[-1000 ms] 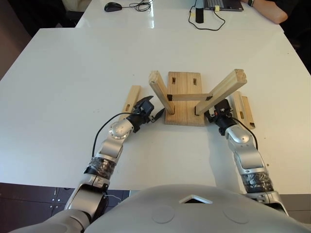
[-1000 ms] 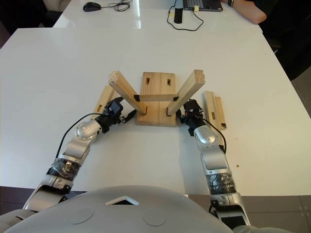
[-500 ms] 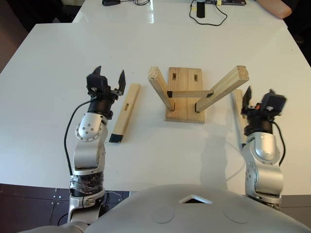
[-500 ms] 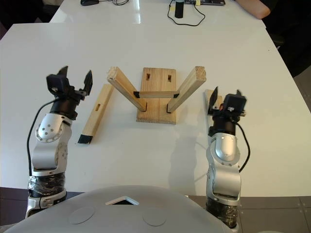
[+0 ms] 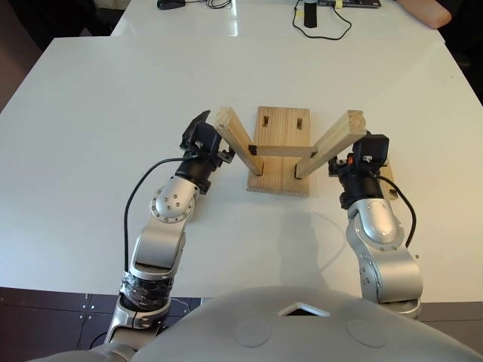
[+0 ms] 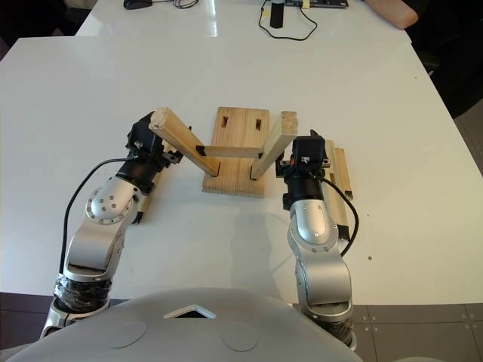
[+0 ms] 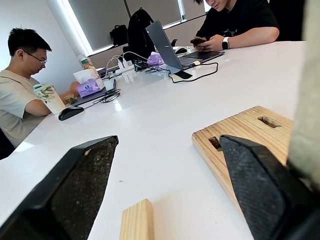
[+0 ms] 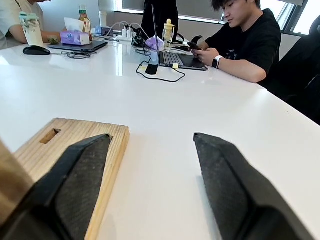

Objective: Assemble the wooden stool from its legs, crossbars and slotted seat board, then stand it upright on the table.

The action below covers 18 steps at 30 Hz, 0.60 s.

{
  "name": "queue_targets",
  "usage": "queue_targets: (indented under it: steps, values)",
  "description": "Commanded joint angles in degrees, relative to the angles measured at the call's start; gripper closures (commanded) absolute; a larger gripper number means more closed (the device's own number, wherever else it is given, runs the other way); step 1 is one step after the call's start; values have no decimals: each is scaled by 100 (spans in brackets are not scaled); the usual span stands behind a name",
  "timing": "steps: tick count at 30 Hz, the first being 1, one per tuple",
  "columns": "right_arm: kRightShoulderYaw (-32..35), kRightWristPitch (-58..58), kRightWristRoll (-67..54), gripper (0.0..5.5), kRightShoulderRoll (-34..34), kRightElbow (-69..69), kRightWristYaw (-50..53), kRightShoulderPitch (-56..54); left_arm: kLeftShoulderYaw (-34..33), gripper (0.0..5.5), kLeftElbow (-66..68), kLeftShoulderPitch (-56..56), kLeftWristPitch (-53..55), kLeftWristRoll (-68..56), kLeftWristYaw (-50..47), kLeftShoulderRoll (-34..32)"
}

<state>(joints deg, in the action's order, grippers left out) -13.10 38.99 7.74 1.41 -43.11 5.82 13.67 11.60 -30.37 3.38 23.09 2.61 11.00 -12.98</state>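
The slotted seat board (image 5: 281,127) lies flat on the white table. Two legs stand in it and lean outward, the left leg (image 5: 235,140) and the right leg (image 5: 333,143), joined by a crossbar (image 5: 285,151). My left gripper (image 5: 205,137) is open just outside the left leg, its fingers (image 7: 80,185) wide apart with bare table between them. My right gripper (image 5: 369,148) is open just outside the right leg, its fingers (image 8: 225,175) spread over bare table beside the board (image 8: 65,135). A loose leg's end (image 7: 137,220) lies under my left gripper.
Two loose wooden pieces (image 6: 339,181) lie side by side on the table behind my right arm. A mouse (image 5: 172,4), a black cable (image 5: 324,26) and a laptop (image 7: 167,42) sit on the far table, where people are seated.
Both grippers were down at the legs' bases, then raised and apart out to the sides. Now they have swung back in and sit close against the outer sides of the two legs.
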Motion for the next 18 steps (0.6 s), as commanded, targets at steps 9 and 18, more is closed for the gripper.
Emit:
queue_targets:
  steps: [9, 18]
  values:
    - [1103, -492, -570, 241, 2490, 610, -2500, 551, 168, 170, 117, -241, -698, -473, 1108, -385]
    - [2048, -1108, -1692, 241, 4375, 176, -5067, 1105, -139, 170, 411, -593, -1043, -908, 1564, -507]
